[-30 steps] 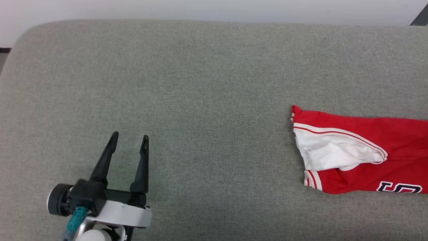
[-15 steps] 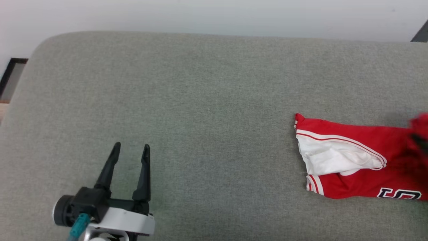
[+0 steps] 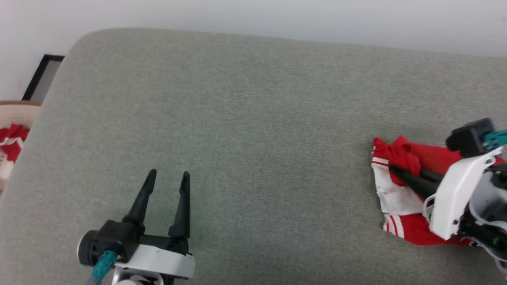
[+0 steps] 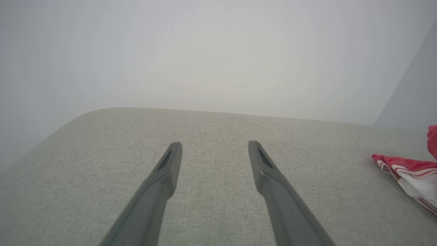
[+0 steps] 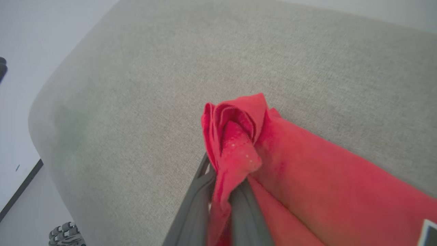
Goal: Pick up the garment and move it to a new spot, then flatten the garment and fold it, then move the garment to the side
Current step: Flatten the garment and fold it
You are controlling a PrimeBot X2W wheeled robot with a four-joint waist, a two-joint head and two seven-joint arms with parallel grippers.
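The garment (image 3: 399, 152), red with white sections and striped trim, lies on the grey cushion at the right. My right gripper (image 3: 394, 170) reaches in from the right and is shut on a bunched red fold of it, lifted over the white part. In the right wrist view the red fabric (image 5: 239, 136) wraps over the two closed fingers (image 5: 193, 208) and hides their tips. My left gripper (image 3: 168, 174) rests at the lower left, open and with nothing between its fingers, far from the garment. The left wrist view has its spread fingers (image 4: 214, 145) over bare cushion, with the garment's edge (image 4: 409, 171) at the far right.
The grey upholstered surface (image 3: 253, 118) has a rounded far-left corner and a pale wall behind it. Beyond its left edge stands a tan container with red-and-white cloth (image 3: 10, 138), next to a dark-framed panel (image 3: 41, 75). Open cushion lies between the two grippers.
The head camera has shifted. My right gripper has come into view from the right, pulling a red fold of the garment leftward over its white part. The left gripper stays open in place.
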